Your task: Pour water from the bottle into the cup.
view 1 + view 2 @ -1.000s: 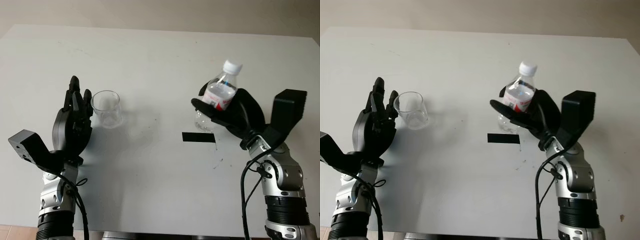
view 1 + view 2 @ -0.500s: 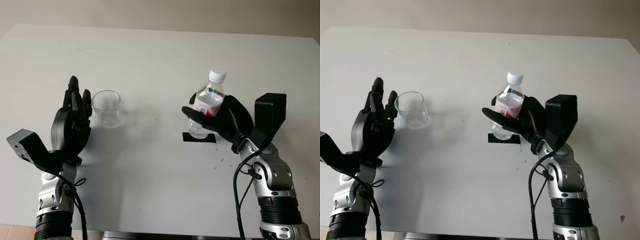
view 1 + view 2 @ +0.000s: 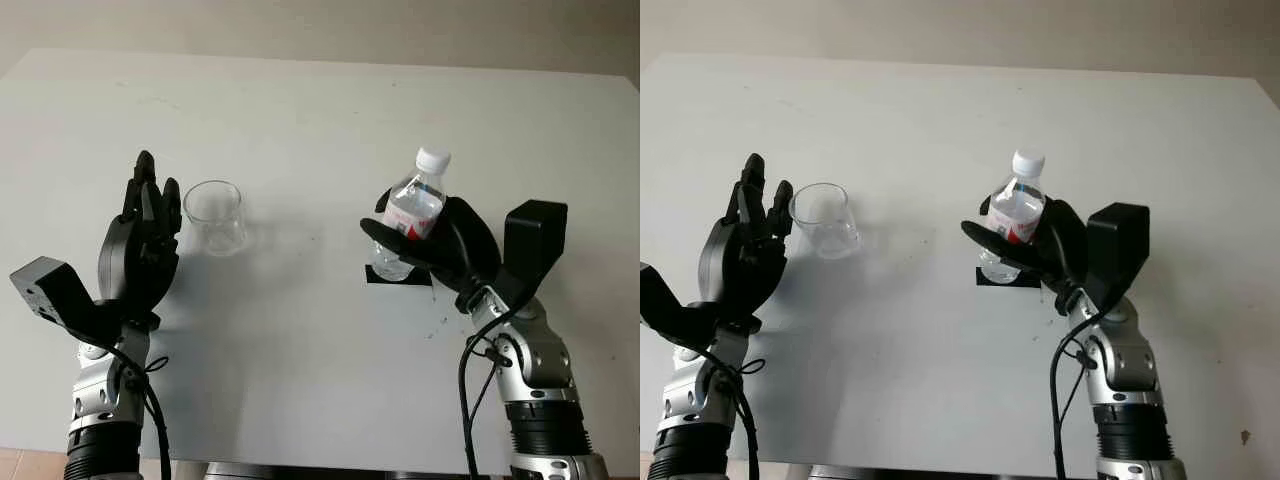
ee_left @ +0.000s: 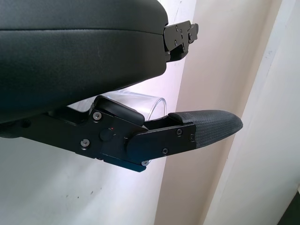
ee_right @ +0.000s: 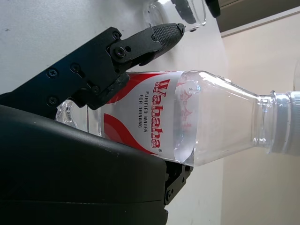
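Right robot hand (image 3: 440,245) grips clear plastic water bottle (image 3: 410,212), white-capped, tilted. Left robot hand (image 3: 143,245) open beside clear glass cup (image 3: 214,217) on white desk (image 3: 300,130).

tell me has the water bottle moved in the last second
Yes. The water bottle, held by the right hand, has come down and toward the cup; its base is now at the black tape mark.

The right hand (image 5: 93,140) grips a clear plastic bottle (image 5: 187,117) around its red-and-white "Wahaha" label, one finger (image 5: 140,40) crossing the label. Its white cap is on. Beyond, a clear cup (image 5: 180,11) stands on the white surface (image 5: 47,33).
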Controlling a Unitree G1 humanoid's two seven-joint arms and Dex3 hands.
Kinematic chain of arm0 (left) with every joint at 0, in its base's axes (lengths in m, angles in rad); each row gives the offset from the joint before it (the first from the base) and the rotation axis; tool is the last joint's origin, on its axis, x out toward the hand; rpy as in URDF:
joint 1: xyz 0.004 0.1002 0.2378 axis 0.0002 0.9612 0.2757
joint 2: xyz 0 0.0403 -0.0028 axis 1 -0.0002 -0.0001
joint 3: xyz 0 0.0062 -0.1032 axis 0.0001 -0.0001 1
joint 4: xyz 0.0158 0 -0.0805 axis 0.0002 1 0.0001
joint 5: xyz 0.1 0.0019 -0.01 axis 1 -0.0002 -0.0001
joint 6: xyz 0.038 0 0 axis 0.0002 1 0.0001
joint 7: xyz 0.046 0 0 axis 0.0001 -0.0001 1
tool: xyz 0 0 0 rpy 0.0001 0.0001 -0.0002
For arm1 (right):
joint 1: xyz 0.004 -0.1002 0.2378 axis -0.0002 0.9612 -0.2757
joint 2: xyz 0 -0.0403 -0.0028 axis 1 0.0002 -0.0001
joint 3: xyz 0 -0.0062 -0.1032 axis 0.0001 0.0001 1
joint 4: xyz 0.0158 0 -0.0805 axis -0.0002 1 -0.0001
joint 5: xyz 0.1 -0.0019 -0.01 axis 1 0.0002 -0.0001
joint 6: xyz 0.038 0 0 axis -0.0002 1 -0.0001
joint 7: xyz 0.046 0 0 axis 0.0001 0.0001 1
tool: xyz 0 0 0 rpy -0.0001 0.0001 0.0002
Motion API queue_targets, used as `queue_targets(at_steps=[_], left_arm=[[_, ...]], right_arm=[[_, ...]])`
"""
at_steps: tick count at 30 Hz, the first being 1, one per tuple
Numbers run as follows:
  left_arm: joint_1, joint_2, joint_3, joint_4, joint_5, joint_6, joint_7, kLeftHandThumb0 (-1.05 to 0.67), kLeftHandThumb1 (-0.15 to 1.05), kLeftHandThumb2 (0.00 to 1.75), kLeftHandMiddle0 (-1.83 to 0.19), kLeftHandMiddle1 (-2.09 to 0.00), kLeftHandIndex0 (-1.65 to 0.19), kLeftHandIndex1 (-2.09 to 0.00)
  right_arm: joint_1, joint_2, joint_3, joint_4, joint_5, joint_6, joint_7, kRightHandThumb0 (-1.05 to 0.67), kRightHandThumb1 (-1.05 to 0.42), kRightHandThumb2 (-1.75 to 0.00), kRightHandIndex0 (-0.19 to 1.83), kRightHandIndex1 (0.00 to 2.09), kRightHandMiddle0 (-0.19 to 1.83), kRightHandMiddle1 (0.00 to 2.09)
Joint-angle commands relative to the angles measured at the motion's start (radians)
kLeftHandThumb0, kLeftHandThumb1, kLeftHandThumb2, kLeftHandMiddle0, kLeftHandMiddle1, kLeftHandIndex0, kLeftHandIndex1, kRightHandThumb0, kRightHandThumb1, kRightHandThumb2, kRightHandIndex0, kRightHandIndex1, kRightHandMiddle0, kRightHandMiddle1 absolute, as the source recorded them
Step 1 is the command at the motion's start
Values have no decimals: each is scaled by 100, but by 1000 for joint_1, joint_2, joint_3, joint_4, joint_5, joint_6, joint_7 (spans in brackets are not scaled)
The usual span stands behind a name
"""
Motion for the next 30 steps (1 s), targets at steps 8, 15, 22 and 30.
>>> queue_targets(at_steps=[8,15,22,30], left_arm=[[7,10,12,-7,-2,-4,-7,-83,105,60,15,-5,17,-5],[8,12,11,-8,0,0,-4,-84,105,57,16,-5,17,-5],[5,12,9,-6,0,1,-6,-84,105,57,14,-6,17,-6],[1,14,11,-3,-4,1,-9,-83,105,57,13,-6,17,-6]], right_arm=[[32,31,0,21,-5,-48,-6,-25,-105,-28,121,209,92,209],[68,38,17,22,-59,-124,-40,-28,-105,-22,103,209,84,209],[101,35,43,14,-144,-200,-96,-47,-97,-5,-17,192,-17,180],[119,10,67,30,-190,-255,-67,-60,-91,-5,-9,39,-14,50]])
